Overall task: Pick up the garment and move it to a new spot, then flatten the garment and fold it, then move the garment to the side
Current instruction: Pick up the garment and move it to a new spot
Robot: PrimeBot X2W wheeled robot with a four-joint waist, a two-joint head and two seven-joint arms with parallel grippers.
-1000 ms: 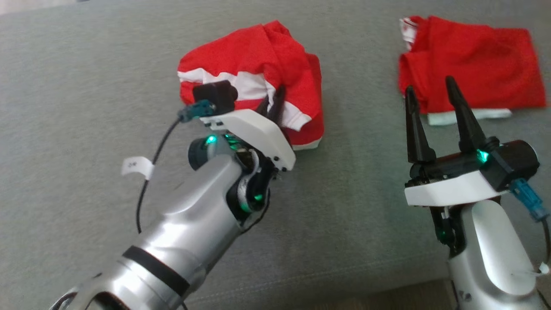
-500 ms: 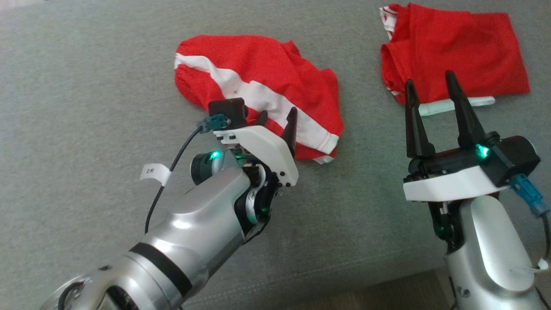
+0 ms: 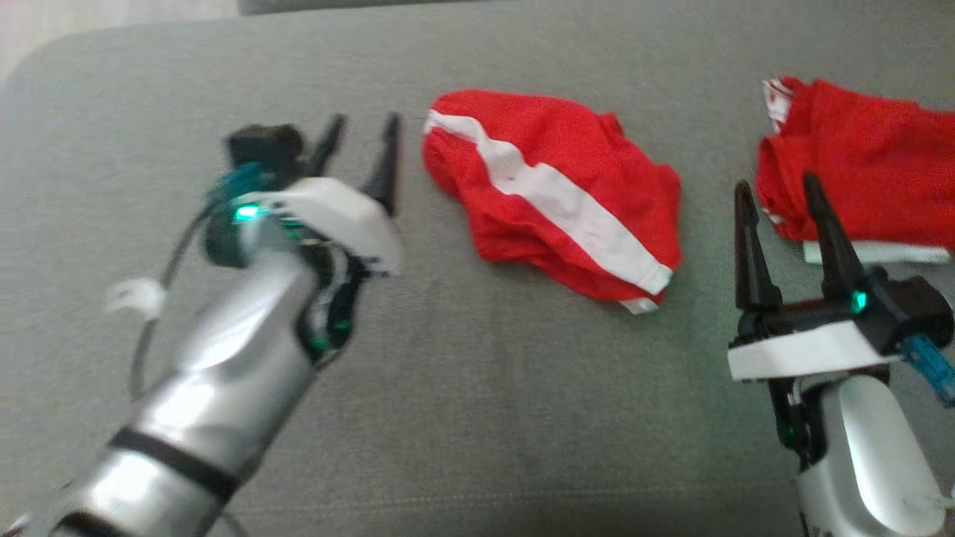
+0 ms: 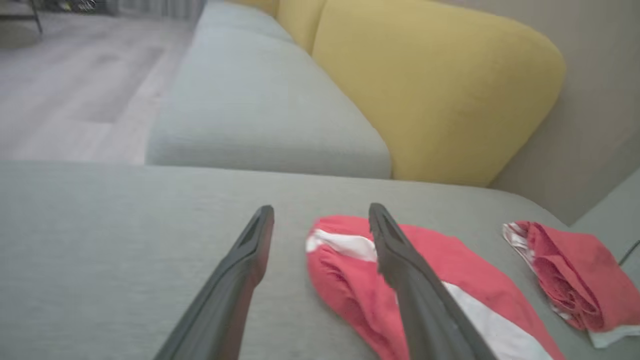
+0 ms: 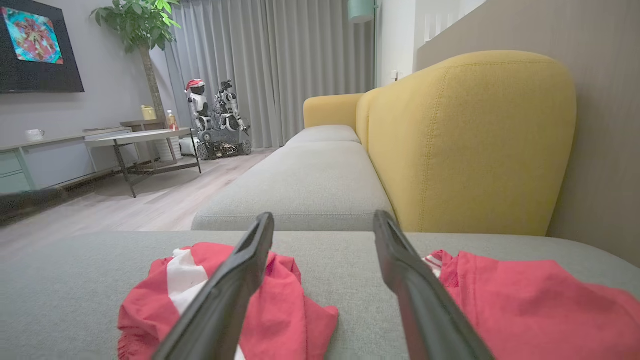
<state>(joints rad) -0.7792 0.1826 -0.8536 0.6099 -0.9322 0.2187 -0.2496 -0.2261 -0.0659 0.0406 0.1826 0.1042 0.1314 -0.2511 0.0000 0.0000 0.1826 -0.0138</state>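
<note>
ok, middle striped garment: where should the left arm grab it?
Probably pinch the striped garment at its bunched left end, where the white stripe starts, coming from the left with the left gripper. That end lies thick and rumpled, and the open fingers are beside it.

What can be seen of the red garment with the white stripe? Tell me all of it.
The striped garment is red, thin-looking fabric with one broad white band running diagonally across it and white trim at its near corner. It lies crumpled in a loose heap, not flat, on the grey sofa cushion. Nothing grips it: the left gripper stands open beside its left edge, apart; a second red garment lies separate to its right.
</note>
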